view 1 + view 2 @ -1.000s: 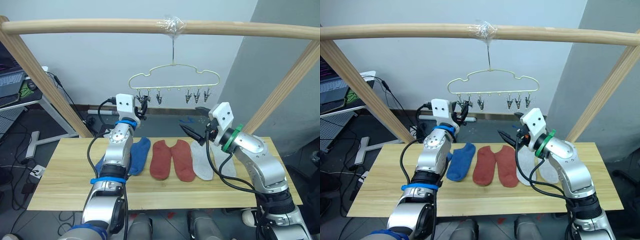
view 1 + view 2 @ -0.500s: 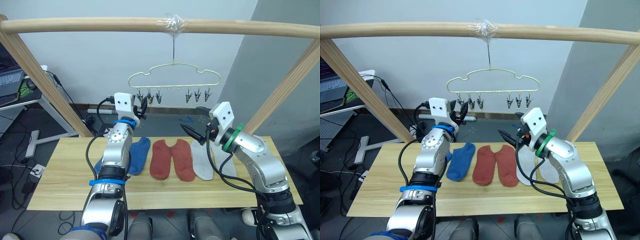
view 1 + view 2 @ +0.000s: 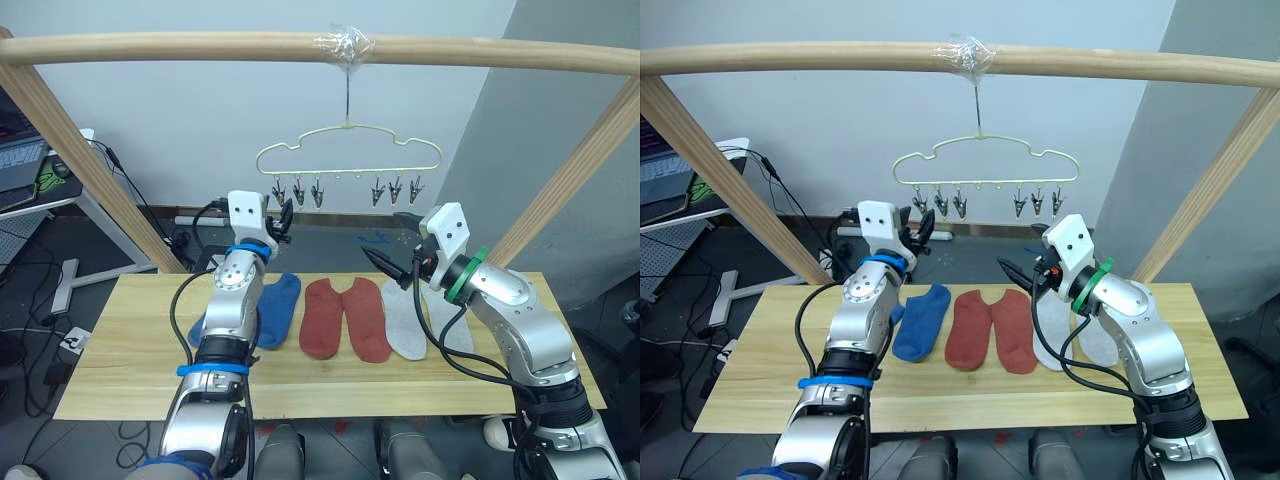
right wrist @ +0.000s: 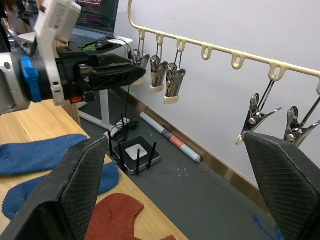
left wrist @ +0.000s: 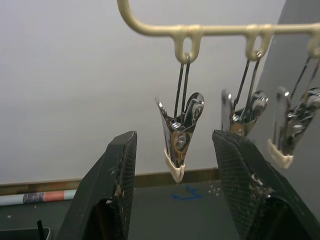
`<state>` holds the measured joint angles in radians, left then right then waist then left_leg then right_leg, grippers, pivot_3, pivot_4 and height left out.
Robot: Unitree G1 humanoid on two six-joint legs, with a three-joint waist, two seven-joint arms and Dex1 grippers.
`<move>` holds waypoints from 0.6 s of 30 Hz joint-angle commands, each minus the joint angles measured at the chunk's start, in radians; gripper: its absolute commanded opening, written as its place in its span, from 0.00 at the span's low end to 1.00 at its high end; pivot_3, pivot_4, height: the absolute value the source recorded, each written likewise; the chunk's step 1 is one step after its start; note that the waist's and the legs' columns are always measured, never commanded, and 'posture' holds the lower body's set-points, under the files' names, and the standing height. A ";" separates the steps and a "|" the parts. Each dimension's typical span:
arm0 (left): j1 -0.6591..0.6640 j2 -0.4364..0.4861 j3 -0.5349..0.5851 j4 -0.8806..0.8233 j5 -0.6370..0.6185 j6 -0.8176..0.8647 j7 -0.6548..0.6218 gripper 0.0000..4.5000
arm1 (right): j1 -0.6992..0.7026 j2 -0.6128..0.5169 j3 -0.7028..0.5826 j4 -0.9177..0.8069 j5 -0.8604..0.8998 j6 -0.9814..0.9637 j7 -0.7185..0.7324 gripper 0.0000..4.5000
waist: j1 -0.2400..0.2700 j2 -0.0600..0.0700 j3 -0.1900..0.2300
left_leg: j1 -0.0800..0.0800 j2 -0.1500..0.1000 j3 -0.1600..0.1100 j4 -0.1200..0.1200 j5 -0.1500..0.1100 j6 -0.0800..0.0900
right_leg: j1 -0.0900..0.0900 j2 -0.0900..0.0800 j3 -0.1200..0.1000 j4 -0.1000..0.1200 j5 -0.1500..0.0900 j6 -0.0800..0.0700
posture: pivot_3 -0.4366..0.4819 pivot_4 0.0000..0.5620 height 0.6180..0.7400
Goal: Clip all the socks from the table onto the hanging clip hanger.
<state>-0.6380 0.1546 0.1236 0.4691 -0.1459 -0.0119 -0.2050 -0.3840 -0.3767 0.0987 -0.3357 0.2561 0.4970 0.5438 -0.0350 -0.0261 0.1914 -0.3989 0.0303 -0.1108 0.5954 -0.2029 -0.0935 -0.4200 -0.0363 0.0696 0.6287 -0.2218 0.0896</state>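
A round pale wooden pole frame [image 3: 200,47] spans the scene, its top bar level and its two side poles slanting inward and down; a wad of clear tape [image 3: 343,46] is wrapped round the top bar near its middle; behind stands a white wall [image 3: 180,120], with a grey wall panel [image 3: 560,130] to the right; at the far left a desk [image 3: 40,195] on white legs carries a laptop [image 3: 20,165] and dark cables [image 3: 115,165]; on the dark floor [image 3: 330,240] by the wall's foot lie a small black router with upright antennas [image 4: 136,152], a rolled paper tube [image 4: 170,137] and a blue mark [image 5: 186,194].
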 commanded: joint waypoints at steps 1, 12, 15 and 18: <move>-0.056 0.006 -0.002 0.041 0.020 -0.060 0.007 0.54 | -0.024 -0.006 -0.016 -0.043 0.007 -0.004 -0.002 1.00 | 0.000 0.000 0.001 | 0.000 0.000 0.000 0.000 0.000 0.000 | 0.000 0.000 0.000 0.000 0.000 0.000 | 0.44 0.35 1.00; -0.086 -0.001 -0.007 0.065 0.076 -0.135 0.082 0.54 | -0.021 -0.010 -0.020 -0.050 0.007 0.004 -0.008 1.00 | -0.001 -0.001 0.009 | 0.000 0.000 0.000 0.000 0.000 0.000 | 0.000 0.000 0.000 0.000 0.000 0.000 | 0.43 0.37 1.00; -0.086 -0.004 -0.008 0.059 0.077 -0.136 0.086 0.54 | -0.022 -0.009 -0.019 -0.049 0.007 0.004 -0.010 1.00 | -0.001 -0.001 0.009 | -0.001 0.000 0.000 0.000 0.000 0.000 | 0.000 0.000 0.000 0.000 0.000 0.000 | 0.43 0.37 1.00; -0.086 -0.007 -0.008 0.062 0.071 -0.134 0.083 0.54 | -0.029 -0.005 -0.017 -0.045 0.006 0.004 -0.012 1.00 | -0.001 -0.001 0.009 | -0.001 0.000 0.000 0.000 0.000 0.000 | 0.000 0.000 0.000 0.000 0.000 0.000 | 0.43 0.37 1.00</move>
<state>-0.7106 0.1514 0.1201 0.5648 -0.0747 -0.1213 -0.1220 -0.3864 -0.3829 0.0987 -0.3386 0.2562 0.5083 0.5391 -0.0358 -0.0267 0.2009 -0.3995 0.0303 -0.1109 0.5953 -0.2029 -0.0935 -0.4203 -0.0363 0.0697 0.6287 -0.2217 0.0898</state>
